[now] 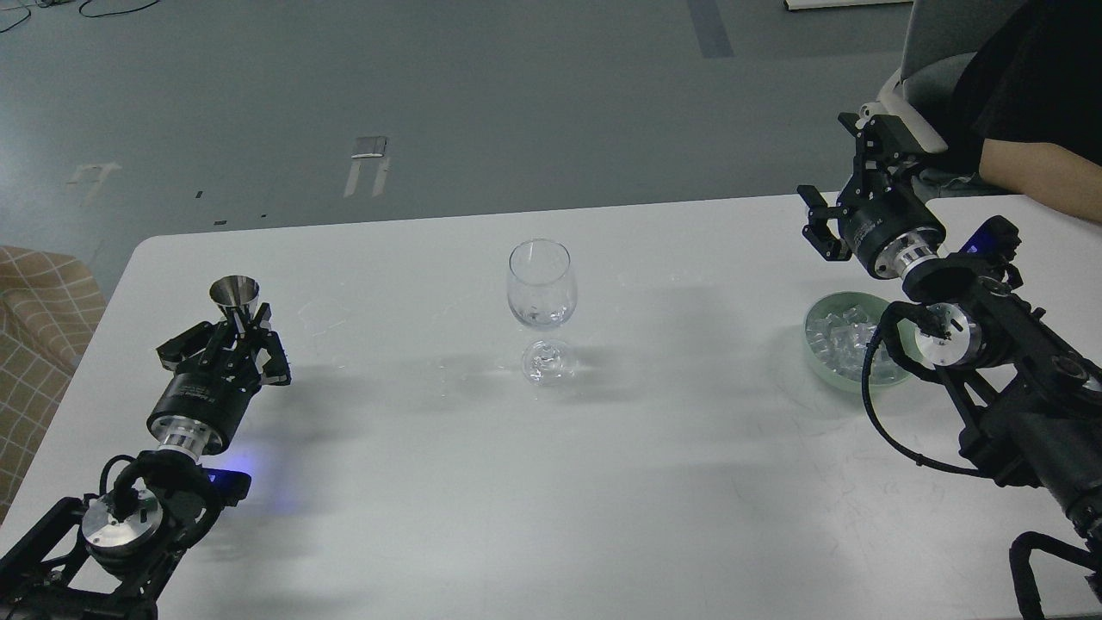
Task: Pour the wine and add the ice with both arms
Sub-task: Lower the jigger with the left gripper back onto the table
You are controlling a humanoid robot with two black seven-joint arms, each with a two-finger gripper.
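A clear stemmed glass [541, 288] stands upright at the table's middle; a little clear liquid seems to lie in its bowl. No stream of wine shows. My left gripper [232, 337] is low at the table's left, shut on a small upright metal cone cup [235, 295], well left of the glass. A heap of clear ice cubes [842, 337] lies in a pale green bowl [815, 317] at the right. My right gripper [842, 182] is open and empty, raised behind and above the bowl. My right arm hides part of the bowl.
The white table [551, 482] reaches to the far edge behind the glass. A person's bare forearm [1042, 176] rests at the far right corner, close to my right gripper. A checked cushion [34, 319] lies beyond the left edge.
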